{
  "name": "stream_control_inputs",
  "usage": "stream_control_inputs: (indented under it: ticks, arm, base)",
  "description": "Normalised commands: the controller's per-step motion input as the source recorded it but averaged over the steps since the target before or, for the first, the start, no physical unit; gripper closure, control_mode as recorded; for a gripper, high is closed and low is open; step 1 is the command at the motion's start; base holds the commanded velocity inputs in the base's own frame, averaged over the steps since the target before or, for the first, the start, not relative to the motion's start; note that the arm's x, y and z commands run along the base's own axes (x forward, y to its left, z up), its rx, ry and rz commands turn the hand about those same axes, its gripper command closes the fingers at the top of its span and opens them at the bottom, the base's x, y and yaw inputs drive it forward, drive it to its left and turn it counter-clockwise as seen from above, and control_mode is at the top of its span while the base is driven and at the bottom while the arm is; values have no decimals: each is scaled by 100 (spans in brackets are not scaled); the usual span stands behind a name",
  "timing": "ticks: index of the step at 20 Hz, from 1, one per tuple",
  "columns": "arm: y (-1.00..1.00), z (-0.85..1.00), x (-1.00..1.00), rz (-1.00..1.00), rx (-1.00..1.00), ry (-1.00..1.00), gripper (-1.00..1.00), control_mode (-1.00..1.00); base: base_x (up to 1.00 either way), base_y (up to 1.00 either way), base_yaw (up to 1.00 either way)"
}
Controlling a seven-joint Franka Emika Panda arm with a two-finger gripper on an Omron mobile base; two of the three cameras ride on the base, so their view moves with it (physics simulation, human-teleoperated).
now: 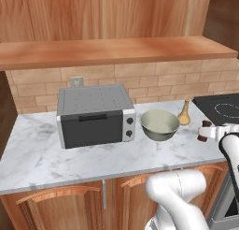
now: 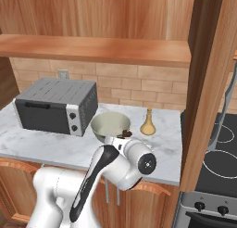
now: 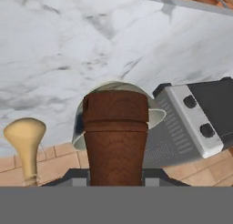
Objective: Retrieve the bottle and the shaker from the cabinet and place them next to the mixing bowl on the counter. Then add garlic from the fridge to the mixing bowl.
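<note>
My gripper (image 1: 205,132) is shut on the dark brown shaker (image 1: 203,131), just right of the mixing bowl (image 1: 160,125) and well above the marble counter (image 1: 42,154). In the hand view the shaker (image 3: 116,136) stands upright between the fingers, in front of the bowl (image 3: 154,116). The tan bottle (image 1: 184,113) stands on the counter behind and right of the bowl, and shows as the bottle (image 3: 26,143) at the left of the hand view. From the right base view the shaker (image 2: 124,134) sits at the bowl's (image 2: 106,123) near rim, with the bottle (image 2: 148,123) beyond. Garlic and fridge are out of view.
A grey toaster oven (image 1: 95,114) stands left of the bowl. A black cooktop (image 1: 219,107) adjoins the counter on the right. A wooden shelf (image 1: 116,51) runs above the brick wall. A tall wooden panel (image 2: 208,83) rises at the right.
</note>
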Motion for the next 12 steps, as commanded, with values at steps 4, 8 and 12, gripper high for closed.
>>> stream_control_inputs:
  ticks: [4, 8, 12]
  arm:
    - [-1, -45, 0, 0, -18, -14, 100, -100]
    - [0, -40, 5, 0, -15, -18, 100, -100]
    - [0, -36, 15, 0, -11, -19, 100, -100]
  base:
    - [0, 0, 0]
    - [0, 0, 0]
    - [0, 0, 0]
